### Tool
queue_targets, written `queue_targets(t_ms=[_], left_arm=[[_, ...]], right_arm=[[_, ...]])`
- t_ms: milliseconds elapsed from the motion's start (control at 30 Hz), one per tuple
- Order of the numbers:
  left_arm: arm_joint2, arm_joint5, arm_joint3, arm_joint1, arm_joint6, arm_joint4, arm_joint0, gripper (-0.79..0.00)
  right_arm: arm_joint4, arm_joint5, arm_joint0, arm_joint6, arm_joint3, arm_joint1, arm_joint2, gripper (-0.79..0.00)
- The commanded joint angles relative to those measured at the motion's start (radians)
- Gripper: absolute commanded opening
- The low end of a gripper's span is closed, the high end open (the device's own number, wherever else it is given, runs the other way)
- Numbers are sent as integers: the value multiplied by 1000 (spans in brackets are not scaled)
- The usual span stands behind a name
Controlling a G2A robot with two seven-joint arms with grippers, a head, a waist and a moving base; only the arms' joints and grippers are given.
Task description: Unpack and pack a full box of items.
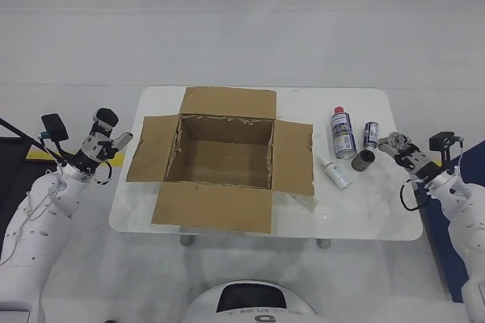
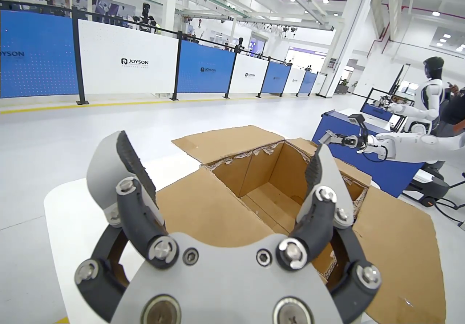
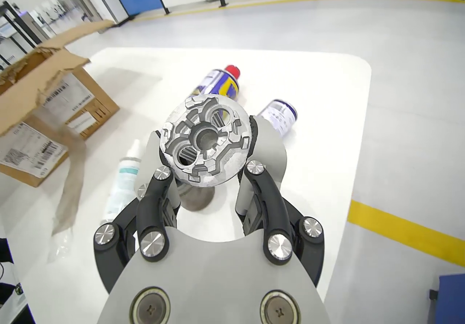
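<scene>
Noted right gripper (image 3: 207, 138) clamped on metal disc (image 3: 203, 149); left gripper (image 2: 221, 143) fingers apart, cardboard box (image 2: 254, 172) beyond fingertips.

Two-armed robot: glossy white shells, grey-and-black grippers.
White moulded left arm (image 1: 34, 218) and right arm (image 1: 470, 211), each with a black looped wrist cable (image 1: 402, 198) and black box camera (image 1: 55, 126); left gripper (image 2: 221, 143) and right gripper (image 3: 205, 132) have pale grey metal plates (image 3: 214, 267), black curved links (image 3: 262, 194), silver screws (image 3: 150, 308), grey fingers (image 2: 101, 165) with black ribbed pads (image 2: 136, 165).
</scene>
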Motion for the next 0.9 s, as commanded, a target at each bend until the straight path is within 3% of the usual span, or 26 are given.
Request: queue_targets(t_ms=[0, 333, 433, 567, 700, 867], left_arm=[[0, 0, 0, 0, 0, 0, 0, 0], [0, 0, 0, 0, 0, 0, 0, 0], [0, 0, 0, 0, 0, 0, 0, 0], [0, 0, 0, 0, 0, 0, 0, 0], [0, 0, 0, 0, 0, 0, 0, 0], [0, 0, 0, 0, 0, 0, 0, 0]], right_arm=[[23, 0, -6, 7, -9, 1, -3, -785], [68, 22, -15, 19, -7, -4, 1, -785], [91, 4, -8, 46, -84, -8, -3, -785], [81, 0, 24, 134, -262, -14, -28, -785], [147, 17, 57, 295, -418, -38, -138, -785], [256, 44, 119, 426, -497, -78, -257, -785]])
